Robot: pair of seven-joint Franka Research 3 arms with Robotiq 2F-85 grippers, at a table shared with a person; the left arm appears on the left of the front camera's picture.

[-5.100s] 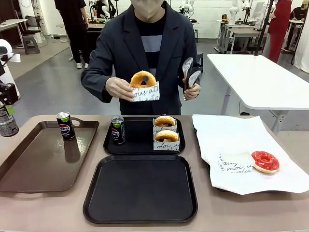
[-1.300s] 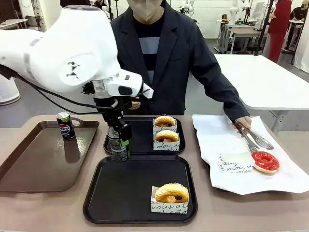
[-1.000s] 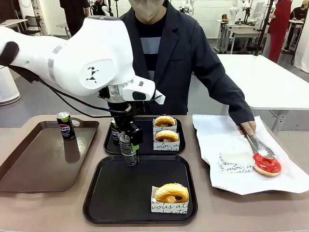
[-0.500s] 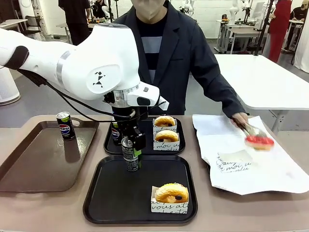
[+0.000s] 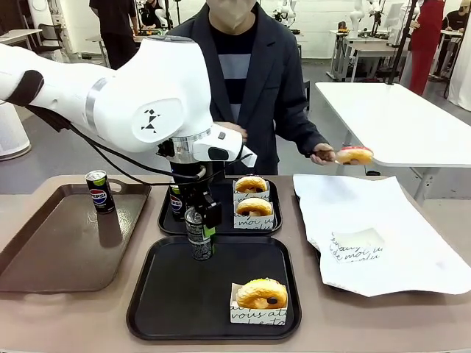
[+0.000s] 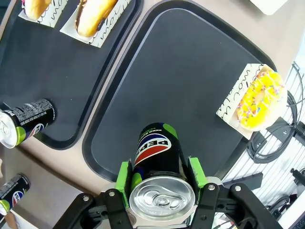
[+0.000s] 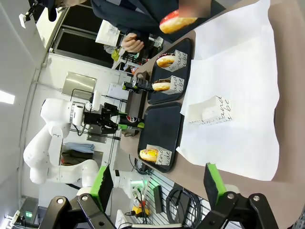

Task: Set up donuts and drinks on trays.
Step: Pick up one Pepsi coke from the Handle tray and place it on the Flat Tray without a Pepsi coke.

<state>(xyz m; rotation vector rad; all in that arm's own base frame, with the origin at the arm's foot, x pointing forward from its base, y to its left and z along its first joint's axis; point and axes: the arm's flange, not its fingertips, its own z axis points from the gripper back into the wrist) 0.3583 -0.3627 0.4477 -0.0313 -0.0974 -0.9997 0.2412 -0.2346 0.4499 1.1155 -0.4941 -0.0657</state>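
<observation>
In the middle of the front view, the left gripper hangs from its big white arm with its jaws clamped on a Pepsi can. The can stands upright at the far left part of the near black tray, its base at or just above the tray floor; which one cannot be told. In the left wrist view the held can sits at bottom centre, silver top toward the camera, with a green pad pressed on each side.

At the lower right of that near tray lies a yellow sprinkled donut in a white paper sleeve. Just beyond, at the frame's centre, the far black tray carries two sleeved donuts one behind the other on its right half and a second can at its left edge, partly hidden behind the gripper. At the left of the frame a third can stands upright on the brown tray.

On the right of the worktop a white paper sheet lies with an empty printed sleeve on it. Above it, the person's hand holds a red-glazed donut in the air.

In the right wrist view, the right gripper rises from the bottom edge with its jaws wide apart, holding nothing, well away from the trays.
</observation>
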